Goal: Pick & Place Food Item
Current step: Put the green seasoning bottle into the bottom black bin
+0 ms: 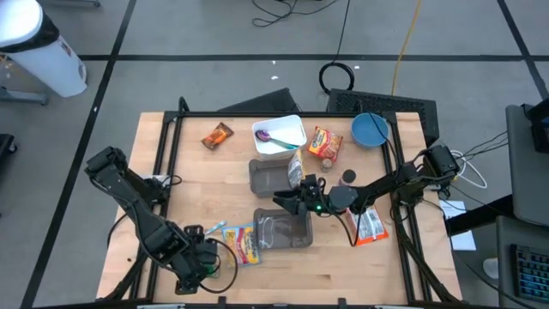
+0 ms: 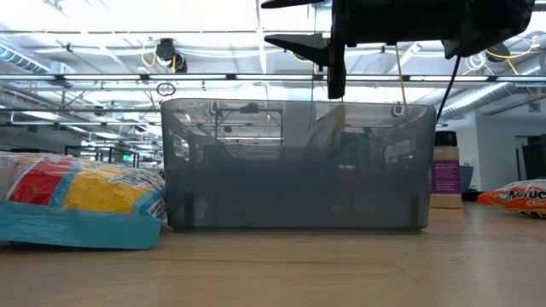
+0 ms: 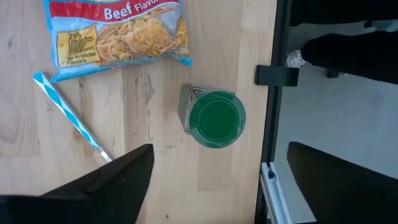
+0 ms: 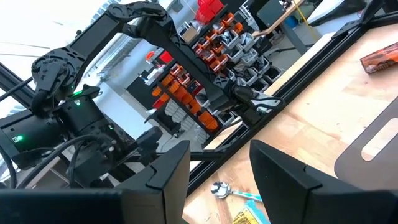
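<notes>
1. The right end effector (image 1: 290, 199) is seen in the high view near the middle of the frame, held above the gap between two grey trays; in the right wrist view its two dark fingers (image 4: 166, 174) are spread apart with nothing between them.
2. A yellowish food packet (image 1: 296, 168) is seen in the high view just above that end effector, leaning at the right edge of the upper grey tray (image 1: 268, 176); whether it touches the fingers cannot be told.
3. The lower grey tray (image 1: 284, 232) lies just below the end effector in the high view, and in the low view its translucent wall (image 2: 294, 166) fills the centre, with the end effector hanging over it at the top of the frame.
4. The left end effector (image 1: 206, 257) is placed at the lower left of the high view, and its fingers are seen parted and empty in the left wrist view.
5. A beef-flavour noodle packet (image 3: 115, 34) and a green-lidded jar (image 3: 214, 118) lie on the tabletop (image 3: 155, 155) ahead of the left fingers.
6. An orange snack bag (image 1: 371, 227) is seen right of the lower tray.
</notes>
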